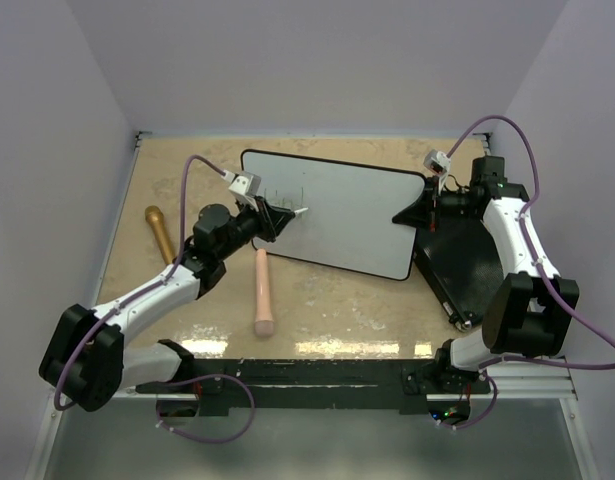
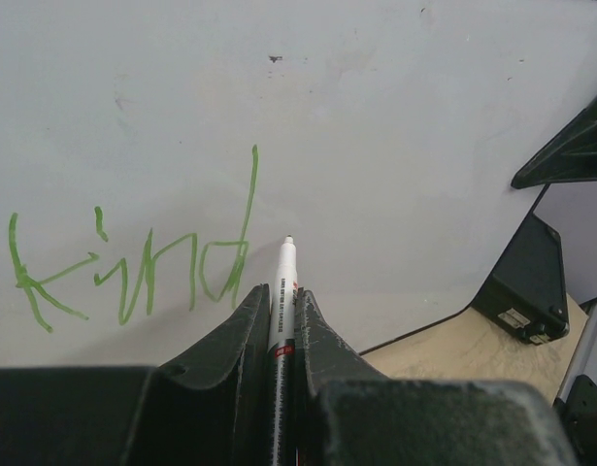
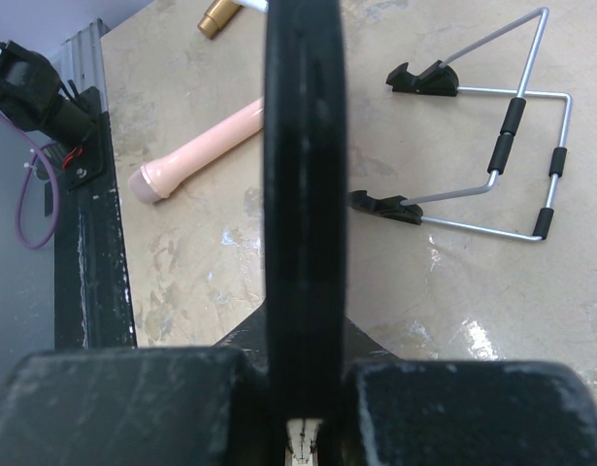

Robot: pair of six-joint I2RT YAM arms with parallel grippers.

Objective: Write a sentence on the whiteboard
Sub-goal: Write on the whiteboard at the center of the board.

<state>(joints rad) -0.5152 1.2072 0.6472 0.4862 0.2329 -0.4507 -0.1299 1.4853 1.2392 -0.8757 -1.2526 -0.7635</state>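
Observation:
The whiteboard point(image 1: 357, 215) lies tilted in the middle of the table and fills the left wrist view point(image 2: 376, 146). Green handwriting on it reads "kind" point(image 2: 133, 272); from above it shows only as faint marks point(image 1: 287, 192). My left gripper point(image 1: 287, 213) is shut on a white marker point(image 2: 281, 282), whose tip is at the board just right of the "d". My right gripper point(image 1: 424, 207) is shut on the whiteboard's right edge. That edge shows as a black rim point(image 3: 303, 146), seen edge-on, between the jaws.
A black flat case point(image 1: 467, 265) lies right of the board, under my right arm. A pink cylinder point(image 1: 262, 292) and a gold one point(image 1: 160, 232) lie left of and below the board. A wire stand with black feet point(image 3: 492, 165) shows beneath the board.

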